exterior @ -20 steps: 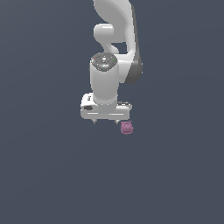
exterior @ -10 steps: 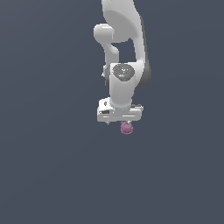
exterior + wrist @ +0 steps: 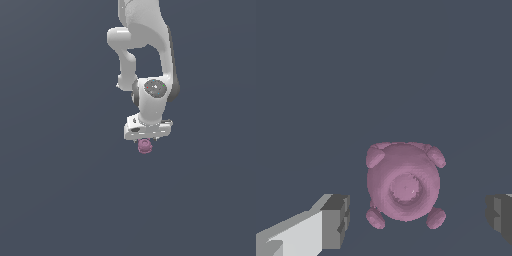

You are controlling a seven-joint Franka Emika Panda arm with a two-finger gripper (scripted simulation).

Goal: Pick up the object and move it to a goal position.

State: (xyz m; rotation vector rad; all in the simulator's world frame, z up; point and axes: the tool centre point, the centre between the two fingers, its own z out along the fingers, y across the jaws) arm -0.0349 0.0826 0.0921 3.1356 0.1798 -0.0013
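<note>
— Pink lumpy object, rounded, with small knobs at its corners: resting on the plain dark surface, between the two gripper fingers in the wrist view. In the exterior view, just under the white gripper, peeking out below it.

— Fingers closed on it?

— No. Spread wide, a clear gap on each side of the body, neither pad touching. One fingertip near one edge of the wrist view, the other only just in frame at the opposite edge.

— So: centred enough to squeeze?

— Roughly, though apparently a touch closer to one finger than the other. Best to level that out first, otherwise a likely nudge sideways on closing.

— Height?

— Hard to judge from either view. Worth lowering until the pads bracket the widest part of the round body, not the top dome and not the small knobs. Rounded, bumpy shape: prone to rolling or popping out under an off-centre pinch.

— Then?

— Slow, even closing, straight lift. No goal marker visible in either view.
</note>
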